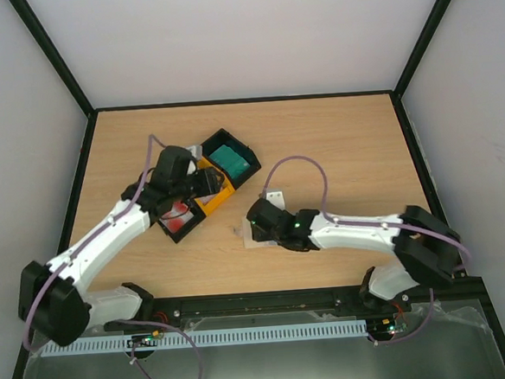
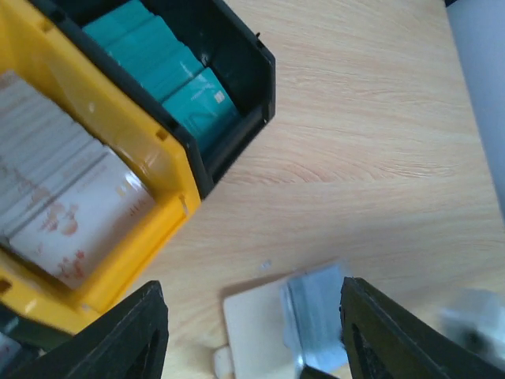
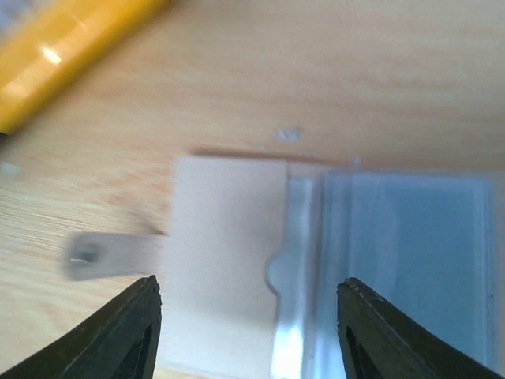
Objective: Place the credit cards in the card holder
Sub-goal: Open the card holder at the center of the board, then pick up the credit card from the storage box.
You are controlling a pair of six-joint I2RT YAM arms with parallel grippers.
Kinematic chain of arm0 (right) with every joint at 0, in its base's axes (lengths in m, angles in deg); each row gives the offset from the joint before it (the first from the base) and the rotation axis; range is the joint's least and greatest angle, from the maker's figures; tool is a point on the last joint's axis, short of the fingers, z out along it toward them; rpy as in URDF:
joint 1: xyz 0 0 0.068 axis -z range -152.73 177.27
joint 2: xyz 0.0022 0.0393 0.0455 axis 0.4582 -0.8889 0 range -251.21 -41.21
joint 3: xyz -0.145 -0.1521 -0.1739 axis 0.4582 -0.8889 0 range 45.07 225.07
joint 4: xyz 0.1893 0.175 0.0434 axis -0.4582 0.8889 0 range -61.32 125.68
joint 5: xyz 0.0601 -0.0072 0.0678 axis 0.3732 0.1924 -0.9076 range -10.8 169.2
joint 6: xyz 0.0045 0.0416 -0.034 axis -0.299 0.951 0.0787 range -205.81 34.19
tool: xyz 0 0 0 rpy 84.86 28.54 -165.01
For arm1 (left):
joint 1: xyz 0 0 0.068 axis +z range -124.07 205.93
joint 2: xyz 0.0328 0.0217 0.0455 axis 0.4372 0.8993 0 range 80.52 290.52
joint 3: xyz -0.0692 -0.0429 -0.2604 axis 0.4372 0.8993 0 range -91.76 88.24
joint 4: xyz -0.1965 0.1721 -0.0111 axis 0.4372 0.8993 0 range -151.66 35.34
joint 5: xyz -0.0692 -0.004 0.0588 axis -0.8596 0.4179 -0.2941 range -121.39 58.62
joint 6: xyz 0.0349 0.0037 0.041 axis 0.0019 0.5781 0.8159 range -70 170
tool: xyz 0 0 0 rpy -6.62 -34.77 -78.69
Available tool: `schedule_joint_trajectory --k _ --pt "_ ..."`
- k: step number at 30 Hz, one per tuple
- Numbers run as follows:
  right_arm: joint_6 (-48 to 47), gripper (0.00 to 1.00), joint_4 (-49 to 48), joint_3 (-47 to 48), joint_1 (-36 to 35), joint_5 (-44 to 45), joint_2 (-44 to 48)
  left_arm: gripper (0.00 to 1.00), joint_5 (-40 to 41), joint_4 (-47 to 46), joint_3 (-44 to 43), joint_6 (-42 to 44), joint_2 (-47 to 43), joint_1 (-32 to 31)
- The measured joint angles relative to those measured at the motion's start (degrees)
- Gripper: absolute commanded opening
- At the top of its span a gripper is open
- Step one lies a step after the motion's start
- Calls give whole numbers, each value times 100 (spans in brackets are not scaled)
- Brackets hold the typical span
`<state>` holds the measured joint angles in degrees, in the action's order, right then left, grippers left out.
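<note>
Right wrist view shows you the card holder (image 3: 225, 260) lying open on the counter (image 3: 331, 71), its beige flap beside the blue-grey slots, near the yellow tray (image 3: 71, 47). The credit cards (image 2: 170, 71) sit stacked in the trays: teal in the black tray (image 2: 237, 142), pale cards (image 2: 63, 197) in the yellow. I judge you are at the card pick. Bring the left jaws down on one stack and pinch a single card's edge. Both pairs stand wide and hold nothing. The right jaws hover over the holder, contact unclear.
</note>
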<state>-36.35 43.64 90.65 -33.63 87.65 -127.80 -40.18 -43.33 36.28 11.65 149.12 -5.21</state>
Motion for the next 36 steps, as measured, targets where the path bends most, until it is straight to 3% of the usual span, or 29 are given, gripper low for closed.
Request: schedule_joint_trajectory --k 6,11,19,28,36 --pt "28 60 -299 -31 118 66 1217 44 601 739 -1161 1231 1412 9" --pt "26 58 -704 -391 577 -299 1469 33 1062 1276 -1797 1923 2649 63" --pt "-44 53 -1335 -531 894 -1121 634 43 1123 1613 -2103 2511 3440 450" --pt "365 48 -2479 -518 916 -1550 -96 36 916 1641 -2531 2916 4197 656" --pt "763 46 -3217 0 916 -1759 -1147 30 763 1694 -2583 3067 4325 640"
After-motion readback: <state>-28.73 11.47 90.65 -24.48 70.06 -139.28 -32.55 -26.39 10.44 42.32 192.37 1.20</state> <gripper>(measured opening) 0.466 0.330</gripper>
